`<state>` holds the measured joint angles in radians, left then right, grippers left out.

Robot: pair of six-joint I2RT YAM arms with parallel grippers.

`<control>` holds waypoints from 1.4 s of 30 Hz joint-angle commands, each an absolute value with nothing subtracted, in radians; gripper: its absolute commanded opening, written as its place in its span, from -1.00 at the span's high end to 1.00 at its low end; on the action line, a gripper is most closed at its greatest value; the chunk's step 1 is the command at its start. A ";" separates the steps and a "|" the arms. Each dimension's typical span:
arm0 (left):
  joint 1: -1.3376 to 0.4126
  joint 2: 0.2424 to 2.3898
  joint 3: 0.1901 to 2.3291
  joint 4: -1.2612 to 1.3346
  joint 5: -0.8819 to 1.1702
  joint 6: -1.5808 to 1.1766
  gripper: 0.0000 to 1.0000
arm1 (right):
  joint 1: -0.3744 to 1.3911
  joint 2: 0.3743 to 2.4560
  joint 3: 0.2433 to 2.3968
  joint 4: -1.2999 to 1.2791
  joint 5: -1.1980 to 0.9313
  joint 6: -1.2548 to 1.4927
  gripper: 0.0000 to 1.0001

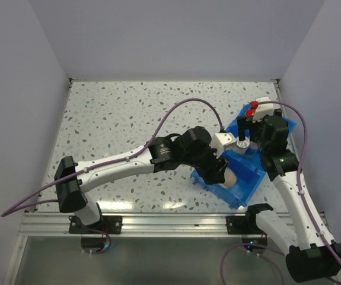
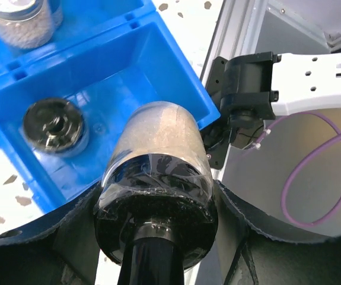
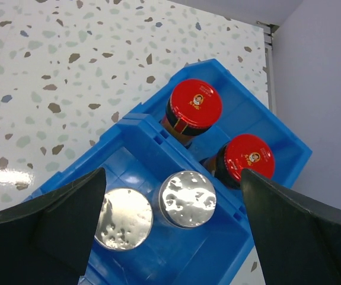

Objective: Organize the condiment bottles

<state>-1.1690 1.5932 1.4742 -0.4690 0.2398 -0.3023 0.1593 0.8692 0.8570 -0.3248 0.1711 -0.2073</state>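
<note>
Blue plastic divided bin (image 2: 123,65): above its near compartment, our left fingers (image 2: 244,228) clamp a tilted clear cylindrical jar with black shaker lid (image 2: 158,172); right fingers (image 3: 51,219) stand apart. Released aslant, it could topple against the 1 matching jar (image 2: 54,124) there.

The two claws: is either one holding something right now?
Left gripper: shut on the black-lidded jar.
Right gripper: open, holding nothing.

Six jars (image 3: 194,107), one bin (image 3: 259,119)

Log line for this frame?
left pincer: shut on black-lid jar, over bin | right pincer: open, above binned silver-cap jars | also binned: red-cap jars, second black-lid jar
</note>
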 commanded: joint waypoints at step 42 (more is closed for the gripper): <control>-1.295 2.123 1.933 -0.515 0.077 -0.014 -0.08 | 0.133 0.848 0.841 -0.247 0.272 -0.163 -0.97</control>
